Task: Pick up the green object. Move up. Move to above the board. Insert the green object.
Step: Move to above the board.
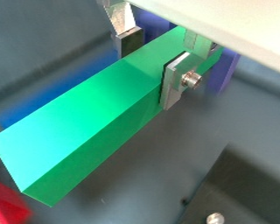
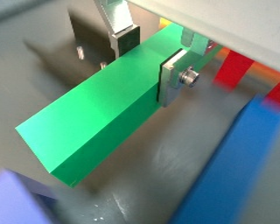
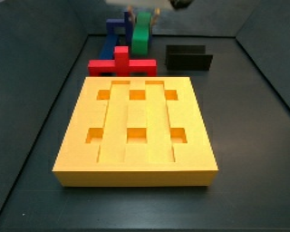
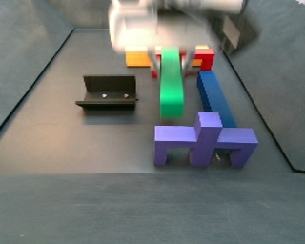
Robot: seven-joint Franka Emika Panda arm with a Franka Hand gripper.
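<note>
Wrist view. The gripper (image 1: 154, 54) straddles the green object (image 1: 90, 127), one silver finger (image 1: 177, 80) flat against a long side face and the opposite finger (image 1: 123, 37) at the far face, so the jaws pinch the bar across its width near its middle. A blue block (image 1: 224, 70) shows just behind the farther finger, and a red piece (image 1: 4, 208) sits at the frame corner.

Wrist view. The gripper (image 2: 152, 54) clamps the green object (image 2: 101, 121) in the same way, with a finger plate (image 2: 175, 79) pressed to its side. The fixture (image 2: 90, 39) stands on the grey floor beyond the bar. A long blue bar (image 2: 230, 171) lies beside the green object, apart from it; a red block (image 2: 236, 66) lies past the gripper; a violet-blue piece (image 2: 17, 197) fills one corner.

Side view. The board (image 3: 138, 131) lies in the foreground. Behind it stand the red cross-shaped block (image 3: 120, 62), the blue block (image 3: 113, 32), and the fixture (image 3: 188, 58). The green object (image 3: 141, 36) is at the back, beyond the board, under the gripper (image 3: 145, 13).

Side view. The gripper (image 4: 172, 50) holds the green object (image 4: 173, 88) near its middle. The long blue bar (image 4: 213, 97) runs just beside it, a violet-blue block (image 4: 204, 143) stands at its near end, the fixture (image 4: 110, 93) is off to the side, and the board (image 4: 140, 58) is partly visible behind.
</note>
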